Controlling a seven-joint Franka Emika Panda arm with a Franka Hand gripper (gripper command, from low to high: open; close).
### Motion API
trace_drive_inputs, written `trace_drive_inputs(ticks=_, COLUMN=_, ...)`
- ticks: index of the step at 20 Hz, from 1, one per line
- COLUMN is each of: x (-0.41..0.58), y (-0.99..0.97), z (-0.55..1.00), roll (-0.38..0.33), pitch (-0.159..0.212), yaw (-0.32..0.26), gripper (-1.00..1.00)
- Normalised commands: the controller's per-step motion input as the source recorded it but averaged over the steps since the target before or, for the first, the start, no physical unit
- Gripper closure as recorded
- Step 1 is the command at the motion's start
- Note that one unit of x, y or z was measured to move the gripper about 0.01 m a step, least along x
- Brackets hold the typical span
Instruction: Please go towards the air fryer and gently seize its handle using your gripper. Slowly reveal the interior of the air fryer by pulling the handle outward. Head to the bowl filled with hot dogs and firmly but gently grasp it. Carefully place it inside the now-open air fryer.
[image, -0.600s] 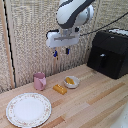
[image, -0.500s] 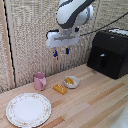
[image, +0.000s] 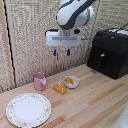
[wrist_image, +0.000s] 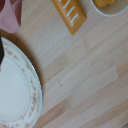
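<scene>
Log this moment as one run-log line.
tool: open, raised, empty | air fryer: drawer closed | handle: untouched | bowl: on table beside orange block

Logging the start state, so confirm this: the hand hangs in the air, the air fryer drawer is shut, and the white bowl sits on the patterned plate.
Wrong on one point: the exterior view shows the bowl on the bare table, apart from the plate. The hand does hang in the air, and the air fryer drawer is shut.

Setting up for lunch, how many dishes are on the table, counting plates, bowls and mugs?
3: the plate nearest the camera, pink mug behind it, and bowl toward the air fryer.
</scene>
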Motion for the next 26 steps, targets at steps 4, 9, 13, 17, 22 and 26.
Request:
trace_drive_inputs(ticks=4, x=0.0, y=-0.01, z=0.0, roll=-0.232, pitch=-0.039, yaw=-0.243, gripper=-1.0)
trace_drive_inputs(ticks=9, x=-0.017, y=0.0, z=0.0, roll=-0.332, pitch=-0.046, yaw=-0.15, gripper=-1.0)
trace_drive_inputs(ticks=13, x=-0.046, y=0.0, z=-0.02, roll=-0.365, pitch=-0.08, yaw=-0.089, gripper=-1.0)
trace_drive_inputs(ticks=17, x=-0.066, y=0.0, z=-0.09, roll=-0.375, pitch=-0.118, yaw=-0.047, gripper=-1.0)
trace_drive_inputs(ticks=22, x=-0.098, y=-0.03, z=-0.16, roll=-0.373, pitch=-0.123, yaw=-0.051, gripper=-1.0)
trace_drive_inputs(ticks=26, x=-0.144, y=-0.11, z=-0.27, roll=-0.342, pitch=-0.13, yaw=-0.062, gripper=-1.0)
